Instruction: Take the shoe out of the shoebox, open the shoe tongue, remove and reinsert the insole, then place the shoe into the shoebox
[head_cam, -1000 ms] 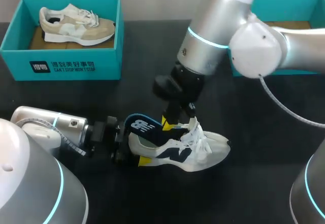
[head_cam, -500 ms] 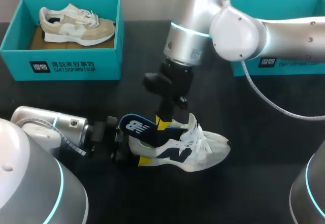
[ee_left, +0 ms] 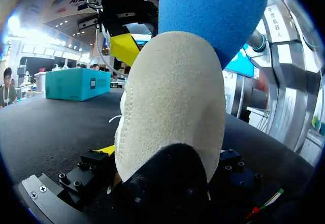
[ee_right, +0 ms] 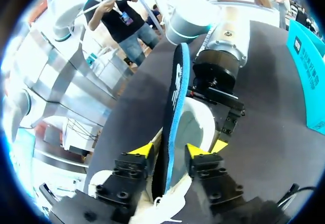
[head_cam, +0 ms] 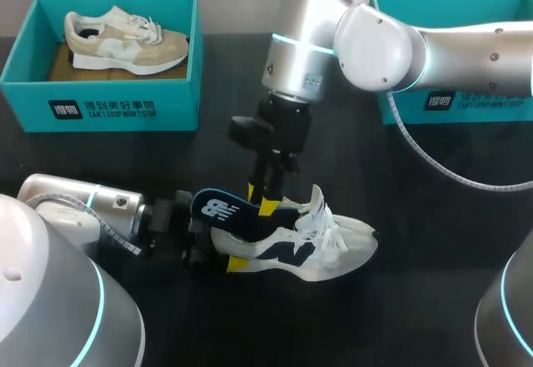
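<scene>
Cloth sneaker [head_cam: 333, 246], foam insole [head_cam: 218, 209], card shoebox [head_cam: 117, 105], metal arms on a matt bench [head_cam: 433, 242].
Sneaker: pale napped suede at the heel with stitched seams, smooth white side panels, woven cloth laces. Insole: navy top face, smooth; underside bright blue foam, finely pebbled. Shoebox: teal card, matt, brown card floor under a beige sneaker [head_cam: 125, 47], suede-like. Right arm [head_cam: 312, 42]: satin silver metal, glossy white plastic joint cover; left arm [head_cam: 75, 205] the same. Right gripper [ee_right: 170, 150] and left gripper [head_cam: 221, 240]: matt black finger blocks with small screw heads; yellow tips smooth, plastic or rubber, cannot tell. Bench: black, matt, faintly grainy.
</scene>
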